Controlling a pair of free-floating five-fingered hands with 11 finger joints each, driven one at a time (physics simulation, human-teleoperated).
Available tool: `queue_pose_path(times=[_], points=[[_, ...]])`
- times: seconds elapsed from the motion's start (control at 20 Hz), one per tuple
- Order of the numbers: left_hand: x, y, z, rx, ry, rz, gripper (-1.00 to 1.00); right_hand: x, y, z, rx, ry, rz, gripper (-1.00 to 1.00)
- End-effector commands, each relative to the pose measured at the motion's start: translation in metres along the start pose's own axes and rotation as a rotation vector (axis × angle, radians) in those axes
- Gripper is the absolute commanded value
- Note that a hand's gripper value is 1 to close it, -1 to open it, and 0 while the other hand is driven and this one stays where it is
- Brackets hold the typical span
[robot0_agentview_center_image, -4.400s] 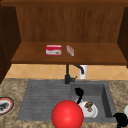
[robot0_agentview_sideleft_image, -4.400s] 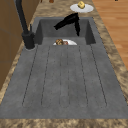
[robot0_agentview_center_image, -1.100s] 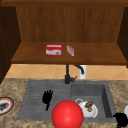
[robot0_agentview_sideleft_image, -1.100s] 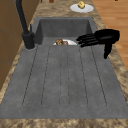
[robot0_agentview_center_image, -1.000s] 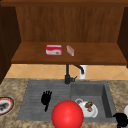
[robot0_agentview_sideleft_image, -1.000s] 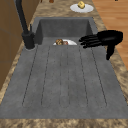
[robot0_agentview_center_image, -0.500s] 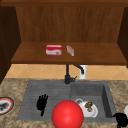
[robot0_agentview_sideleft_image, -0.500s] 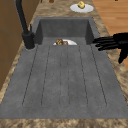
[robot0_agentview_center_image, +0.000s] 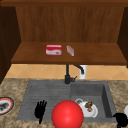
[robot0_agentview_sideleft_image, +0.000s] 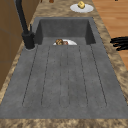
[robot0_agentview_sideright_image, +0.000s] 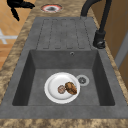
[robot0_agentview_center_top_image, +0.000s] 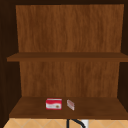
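Fingers of the left hand (robot0_agentview_center_image: 40, 110) are straight and spread a little apart, pointing up, and they hold nothing. The hand hangs off the front left edge of the sink (robot0_agentview_center_image: 45, 92), in front of its ribbed flat part. From the left side the same hand (robot0_agentview_sideleft_image: 120, 43) shows past the front edge of the sink (robot0_agentview_sideleft_image: 65, 82), fingers flat and reaching toward it. From the right side it (robot0_agentview_sideright_image: 17, 5) floats off the far front corner of the sink (robot0_agentview_sideright_image: 65, 32).

The right hand (robot0_agentview_center_image: 121, 119) hangs at the front right corner of the sink. I cannot tell how its fingers are set.

A big red ball (robot0_agentview_center_image: 67, 114) sits just right of the left hand, in front of the sink's middle. Inside the deep part of the sink lies a white plate (robot0_agentview_sideright_image: 62, 87) with brown food (robot0_agentview_sideright_image: 70, 88) on it. The black tap (robot0_agentview_center_image: 68, 75) stands at the back of the sink. On the table left of the sink lies a plate with a red rim (robot0_agentview_center_image: 5, 105). On the table at the far right of the sink a small plate with a yellow thing (robot0_agentview_sideleft_image: 81, 6) rests. Above the sink, on a wooden shelf (robot0_agentview_center_image: 100, 53), stand a red box (robot0_agentview_center_image: 53, 49) and a small pink box (robot0_agentview_center_image: 70, 50).
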Motion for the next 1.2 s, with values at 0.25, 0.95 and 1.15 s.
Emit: queue_pose_path(times=[0.25, 0.95, 1.15], points=[[0.019, 0.0, 0.002, 0.0, 0.0, 0.004, -1.0, 0.0, 0.0, 0.0, 0.0, 0.0, 0.0, 0.0], [0.025, 0.025, 0.0, 0.022, -0.009, -0.004, -1.0, 0.0, 0.0, 0.0, 0.0, 0.0, 0.0, 0.0], [0.025, 0.053, -0.003, 0.031, -0.001, -0.035, -1.0, 0.0, 0.0, 0.0, 0.0, 0.0, 0.0, 0.0]])
